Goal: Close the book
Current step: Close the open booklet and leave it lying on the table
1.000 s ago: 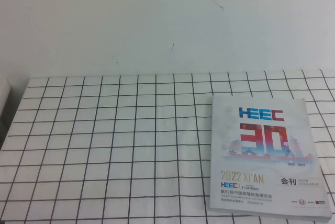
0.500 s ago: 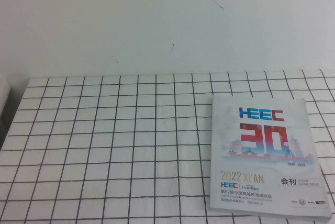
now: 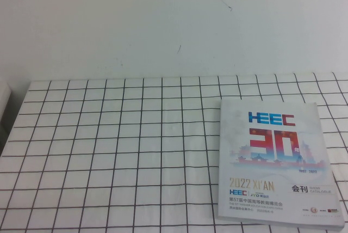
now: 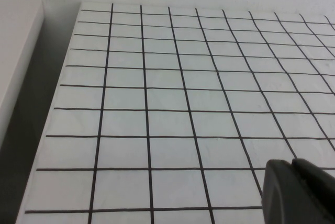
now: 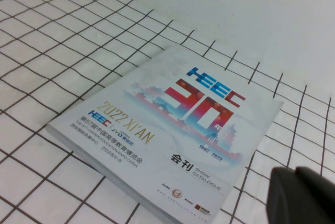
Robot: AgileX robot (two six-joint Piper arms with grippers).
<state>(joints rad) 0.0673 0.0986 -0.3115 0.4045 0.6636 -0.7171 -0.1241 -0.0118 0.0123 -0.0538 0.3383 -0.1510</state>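
Note:
The book (image 3: 277, 159) lies flat and closed on the right side of the checked tablecloth (image 3: 109, 146), front cover up, printed "HEEC 30" and "2022 XI'AN". Neither arm appears in the high view. In the right wrist view the book (image 5: 172, 130) fills the middle, and my right gripper (image 5: 296, 170) hovers off its near right corner, dark fingers together, holding nothing. In the left wrist view my left gripper (image 4: 292, 162) hangs over bare cloth (image 4: 172, 103) on the table's left side, fingers together and empty.
A plain white wall (image 3: 163, 20) rises behind the table. Past the table's left edge is a dark gap, then a white ledge (image 4: 15, 51), also seen as the white ledge (image 3: 4, 97) in the high view.

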